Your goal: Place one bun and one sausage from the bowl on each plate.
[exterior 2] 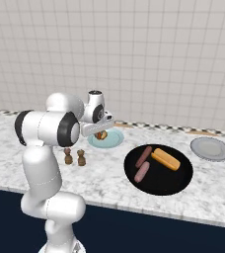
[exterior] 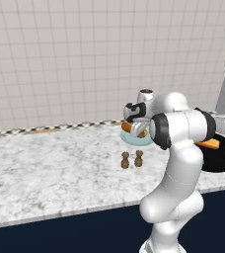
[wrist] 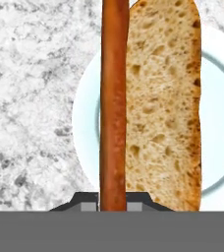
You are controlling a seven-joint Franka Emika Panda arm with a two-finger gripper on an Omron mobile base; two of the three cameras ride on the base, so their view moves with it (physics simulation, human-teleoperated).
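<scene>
Sausage (wrist: 114,103) first: it runs straight out ahead of the gripper (wrist: 113,204), pinched between the two dark tips, which stand narrow with the meat filling the gap between them. It looks light and slim, smooth-skinned and probably a bit slippery, firm enough to stay straight along its whole length with no droop, so a grip across the thin body is the sensible hold; here the tips seem to have it near one end, which I judge leaves a long overhang that could swivel if the hand jolts. Just beside it in the hand view lies a bun (wrist: 165,103), porous and crusty, likely soft and easy to dent, already resting on the light blue plate (wrist: 87,123) that sits directly beyond the fingertips. From the right base view the hand hangs over that blue plate (exterior 2: 115,140), close to it; whether the sausage touches the plate yet I cannot tell. Off to the hand's side, well apart, the black bowl (exterior 2: 176,178) has two more sausages (exterior 2: 143,164) and a second bun (exterior 2: 165,159) in it, and beyond the bowl the grey plate (exterior 2: 210,148) sits bare. Near the blue plate, toward the counter edge, two small brown shakers (exterior 2: 74,157) stand upright on the marble counter (exterior 2: 104,183). By my reckoning the first plate is nearly served, the grey one not yet.
</scene>
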